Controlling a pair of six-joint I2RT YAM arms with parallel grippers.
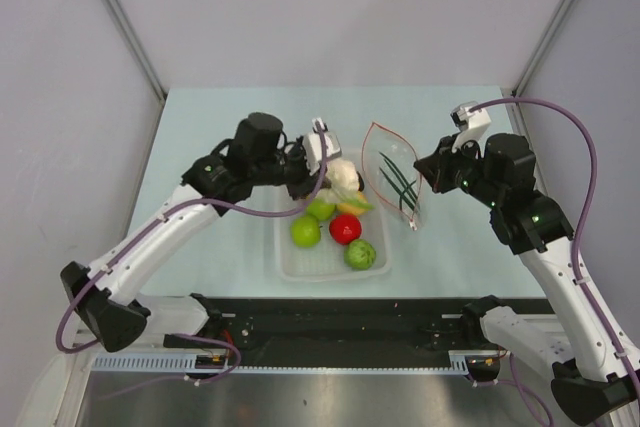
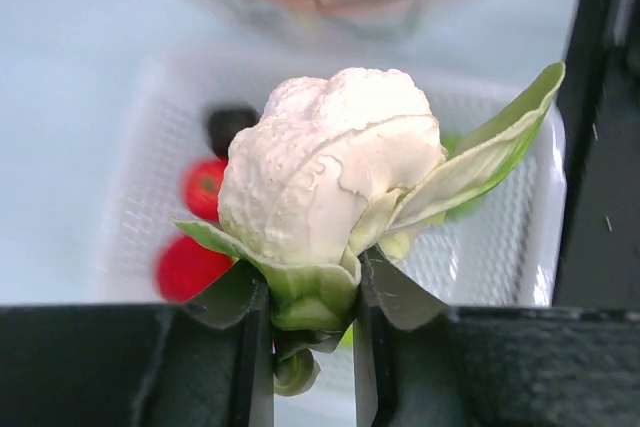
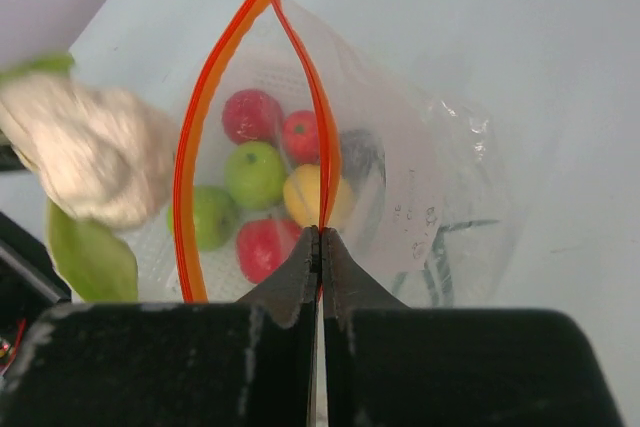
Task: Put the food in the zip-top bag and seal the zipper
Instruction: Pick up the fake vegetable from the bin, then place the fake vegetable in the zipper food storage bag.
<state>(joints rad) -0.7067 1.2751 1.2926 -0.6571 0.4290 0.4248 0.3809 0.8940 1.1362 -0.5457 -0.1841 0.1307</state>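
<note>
My left gripper (image 2: 310,312) is shut on the stem of the white cauliflower (image 2: 330,162) and holds it in the air above the white basket's far end. In the top view that gripper (image 1: 328,169) and the cauliflower (image 1: 345,175) are just left of the zip-top bag (image 1: 395,182). My right gripper (image 3: 322,239) is shut on one lip of the bag's red zipper (image 3: 190,167) and holds the mouth open. Long green onions (image 1: 400,185) lie inside the bag. Green fruits (image 1: 305,231), a red fruit (image 1: 345,228) and a lemon (image 1: 350,207) lie in the basket.
The white perforated basket (image 1: 330,269) stands near the table's front edge, left of the bag. In the left wrist view it (image 2: 545,197) holds red fruits (image 2: 205,187) and a dark lump (image 2: 230,125). The black rail (image 1: 340,322) runs along the near edge.
</note>
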